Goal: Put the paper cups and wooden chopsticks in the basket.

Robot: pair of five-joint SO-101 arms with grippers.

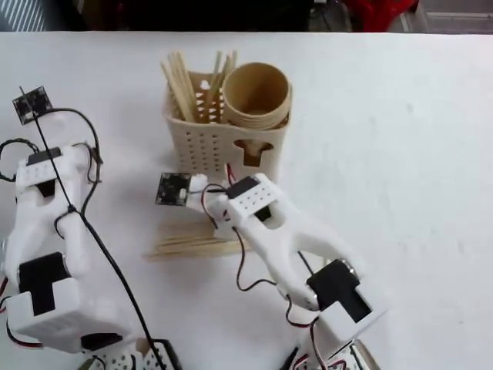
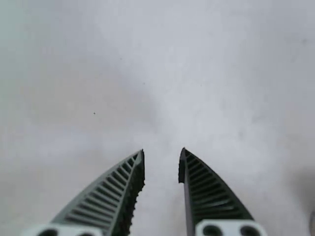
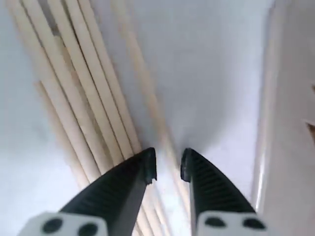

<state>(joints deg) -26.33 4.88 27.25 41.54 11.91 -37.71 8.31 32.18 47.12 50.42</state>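
Note:
A cream perforated basket (image 1: 202, 150) at the table's middle back holds stacked paper cups (image 1: 256, 96) and several upright wooden chopsticks (image 1: 185, 81). More chopsticks (image 1: 189, 245) lie in a bundle on the table in front of the basket. My right gripper (image 1: 218, 223) is down at that bundle. In the right wrist view my right gripper (image 3: 168, 164) stands narrowly around a single chopstick (image 3: 142, 83), with the others (image 3: 74, 98) beside it. My left gripper (image 2: 161, 164) hangs slightly open over bare table, holding nothing.
The basket wall (image 3: 290, 123) stands close beside the right gripper. The left arm (image 1: 46, 193) sits at the table's left side, with its cables looping around it. White table (image 1: 400, 154) stretches to the right of the basket.

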